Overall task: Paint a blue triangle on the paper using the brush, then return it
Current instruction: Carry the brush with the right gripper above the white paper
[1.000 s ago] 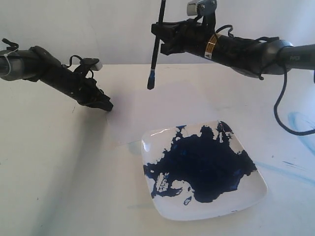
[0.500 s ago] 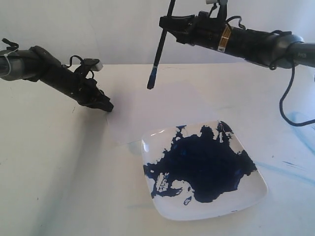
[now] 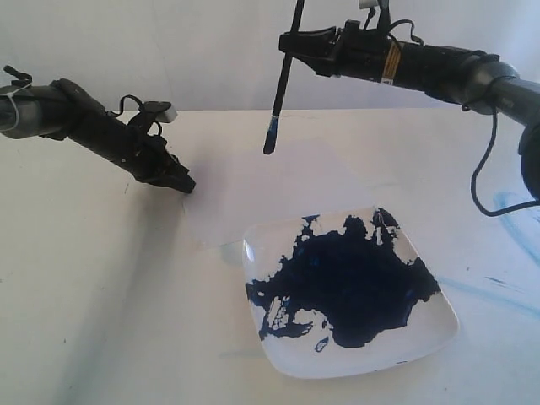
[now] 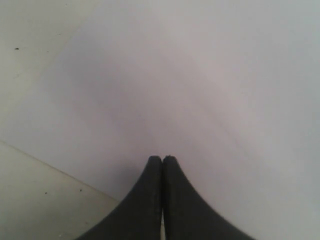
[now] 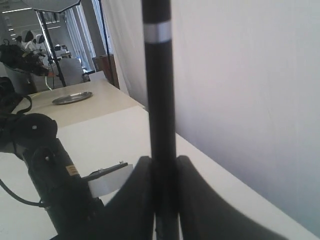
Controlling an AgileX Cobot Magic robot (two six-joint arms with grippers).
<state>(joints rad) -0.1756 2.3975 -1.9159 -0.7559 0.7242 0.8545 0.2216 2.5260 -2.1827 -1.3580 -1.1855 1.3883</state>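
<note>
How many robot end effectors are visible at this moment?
2. The black left end effector, shut, sits low over a corner of the pale white rectangular paper sheet; the black right end effector, raised high, grips a long black-handled paintbrush.

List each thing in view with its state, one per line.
paper: flat, blank, nothing painted yet
brush: held near upright, blue tip above the paper
plate: holds a dark-blue paint pool
left gripper: fingers shut, tips on the paper
right gripper: shut on the brush
</note>
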